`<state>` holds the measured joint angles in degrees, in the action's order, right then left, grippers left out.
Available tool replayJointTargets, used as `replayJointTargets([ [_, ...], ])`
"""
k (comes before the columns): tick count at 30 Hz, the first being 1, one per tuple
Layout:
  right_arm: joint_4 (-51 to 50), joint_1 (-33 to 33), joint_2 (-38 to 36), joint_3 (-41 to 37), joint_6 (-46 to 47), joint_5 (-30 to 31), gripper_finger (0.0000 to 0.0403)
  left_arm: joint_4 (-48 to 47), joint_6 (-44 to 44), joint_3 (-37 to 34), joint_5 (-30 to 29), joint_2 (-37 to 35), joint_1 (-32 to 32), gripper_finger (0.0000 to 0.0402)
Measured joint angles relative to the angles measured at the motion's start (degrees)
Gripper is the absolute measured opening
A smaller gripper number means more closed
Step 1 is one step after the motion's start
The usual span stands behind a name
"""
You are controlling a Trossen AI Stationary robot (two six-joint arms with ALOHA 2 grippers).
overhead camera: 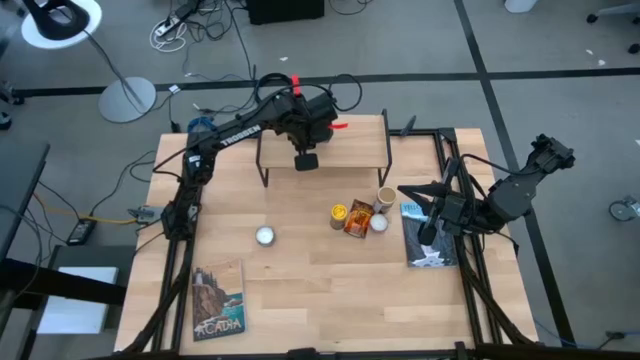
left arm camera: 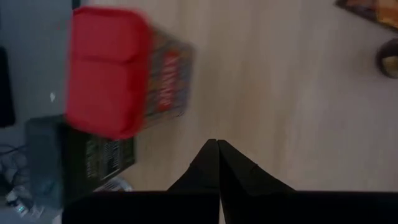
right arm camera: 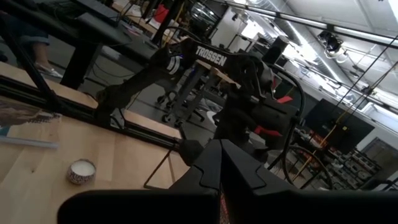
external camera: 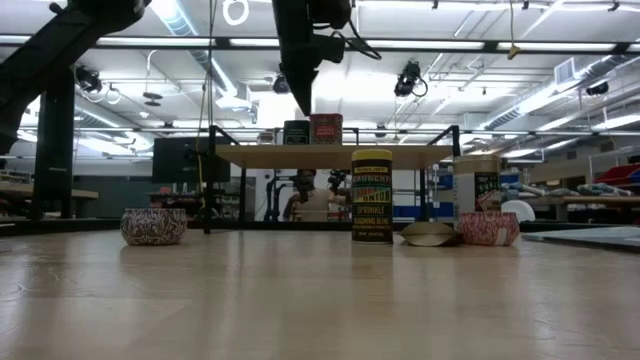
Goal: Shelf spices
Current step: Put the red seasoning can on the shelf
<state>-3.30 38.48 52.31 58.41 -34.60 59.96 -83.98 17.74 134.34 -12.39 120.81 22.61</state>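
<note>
The shelf (overhead camera: 350,150) stands at the far middle of the table, and its plank top (external camera: 400,155) rests on thin black legs. The red tin (left arm camera: 109,71) and the dark tin (left arm camera: 93,165) stand side by side on the plank. My left gripper (left arm camera: 217,148) hangs shut above the plank beside the two tins, touching nothing. On the table in front of the shelf stand the dark yellow-lidded jar (overhead camera: 339,213), the orange packet (overhead camera: 358,220), the tan jar (overhead camera: 386,198) and the small pale-capped jar (overhead camera: 378,224). My right gripper (right arm camera: 219,149) waits shut at the table's right side.
A small patterned cup with a white top lies left of the jars. One picture-covered book (overhead camera: 218,300) lies at the near left, and another (overhead camera: 425,240) lies under my right gripper. Bare tabletop lies between the cup and the near edge. Black frame rails run along both sides.
</note>
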Motion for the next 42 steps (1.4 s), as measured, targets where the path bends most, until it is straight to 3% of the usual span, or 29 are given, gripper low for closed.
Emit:
replayJointTargets([
  [10, 0.2, 0.0, 0.0, 0.0, 0.0, 0.0, 0.0004, 1.3, -1.4, -2.8, -0.7, 0.0, 4.6, 0.0000],
  [30, 0.2, 0.0, 0.0, 0.0, -0.1, -0.1, 0.0006, 14.7, 2.3, -7.6, 2.4, 0.0, 5.2, 0.0000],
  [42, 0.0, 0.0, 0.0, 0.0, -0.1, -0.1, 0.0006, 11.2, 1.4, -7.4, 2.4, -0.5, 4.6, 0.0000],
])
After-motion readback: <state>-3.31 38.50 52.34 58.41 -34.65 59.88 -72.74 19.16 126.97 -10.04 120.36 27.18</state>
